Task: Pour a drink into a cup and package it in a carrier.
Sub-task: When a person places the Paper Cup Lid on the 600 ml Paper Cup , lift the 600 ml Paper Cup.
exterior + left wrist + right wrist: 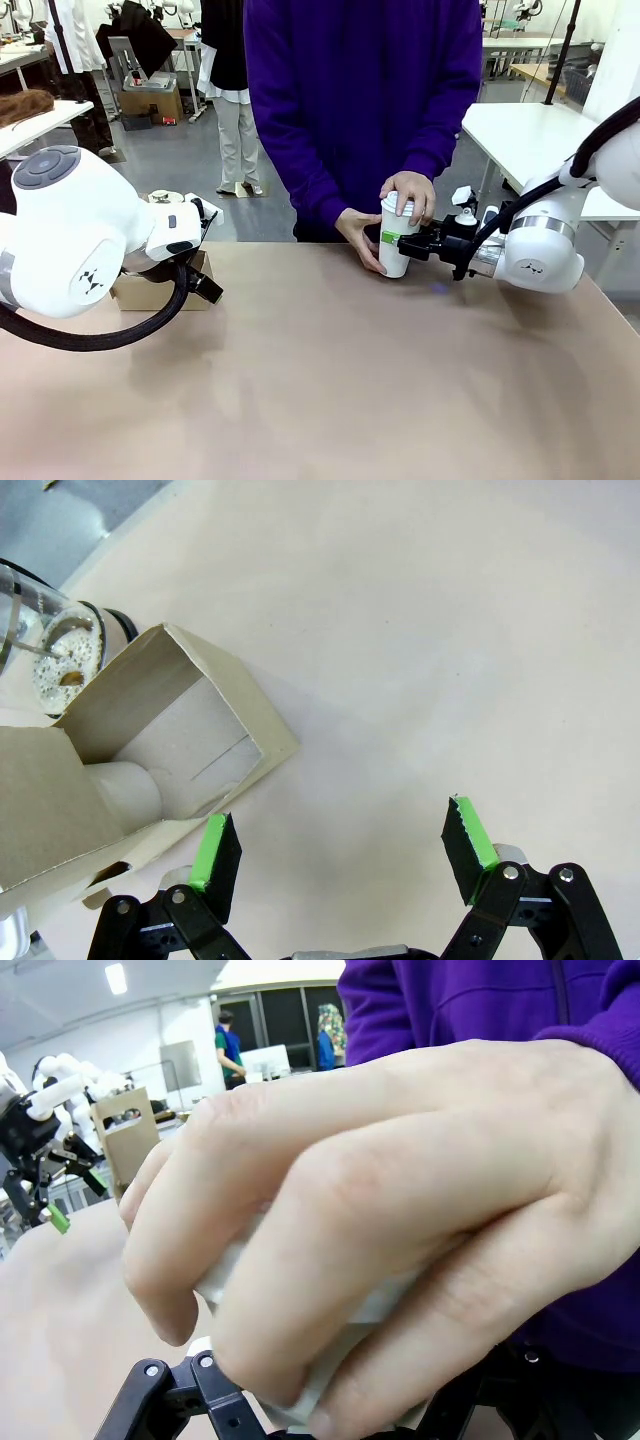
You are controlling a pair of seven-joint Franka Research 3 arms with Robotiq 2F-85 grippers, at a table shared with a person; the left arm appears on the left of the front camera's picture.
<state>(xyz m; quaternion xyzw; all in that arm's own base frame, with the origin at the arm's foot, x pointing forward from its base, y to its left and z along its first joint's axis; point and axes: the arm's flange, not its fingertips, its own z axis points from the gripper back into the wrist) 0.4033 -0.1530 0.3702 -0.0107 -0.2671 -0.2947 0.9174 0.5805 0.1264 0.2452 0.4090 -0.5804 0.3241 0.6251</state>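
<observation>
Right pincer point(402, 242) was clamped around the cup point(396, 263) at the worktop's point(320, 380) far side, person's hand point(410, 196) on top of it, left pincer point(340, 845) spread wide and empty beside the carrier point(240, 695); risk: a push against that squeeze could buckle the cup and spill.

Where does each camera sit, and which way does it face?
Front: fixed on the robot's side, facing across the table at the person; left arm and right arm show, right end effector shut on the cup.
Left wrist: looks down past the open left end effector at the carrier and pitcher.
Right wrist: looks along its end effector at a hand covering the cup.
Shared: front and right wrist show that grip.
</observation>
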